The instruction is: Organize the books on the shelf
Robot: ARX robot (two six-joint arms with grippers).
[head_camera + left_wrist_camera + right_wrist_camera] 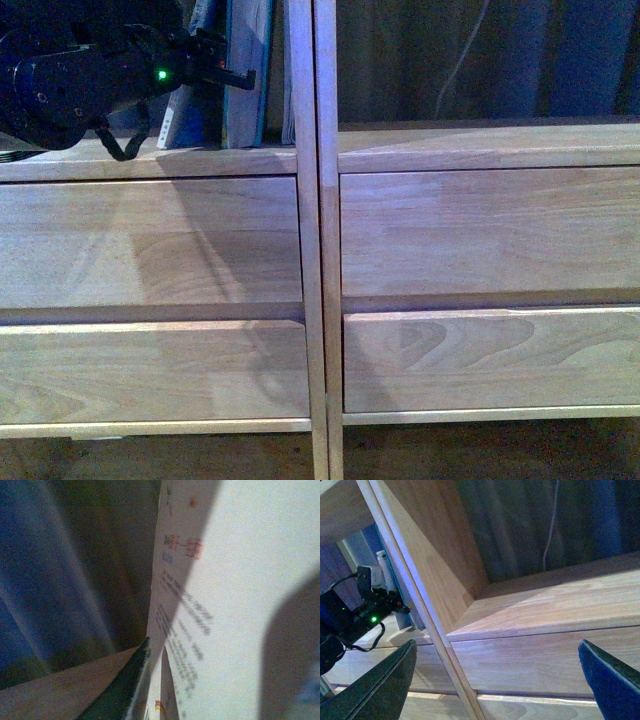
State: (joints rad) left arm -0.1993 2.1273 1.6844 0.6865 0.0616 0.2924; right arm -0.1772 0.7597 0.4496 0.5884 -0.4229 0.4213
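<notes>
Left wrist feed: I'm seeing a pale printed cover (240, 580) filling most of the frame, very close, its text blurring. Red characters (192, 547) are showing on it. A dark finger of my left gripper is meeting the cover. A wooden board (55, 695) is showing just beside the finger. Dark bluish folds (60, 570) are hanging behind. A dark blurred shape (295, 655) is crossing the cover; I can't tell what it is.

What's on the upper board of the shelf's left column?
Upright books stand on the board: a teal book and a white-spined book. The left arm covers part of them and anything further left.
</notes>
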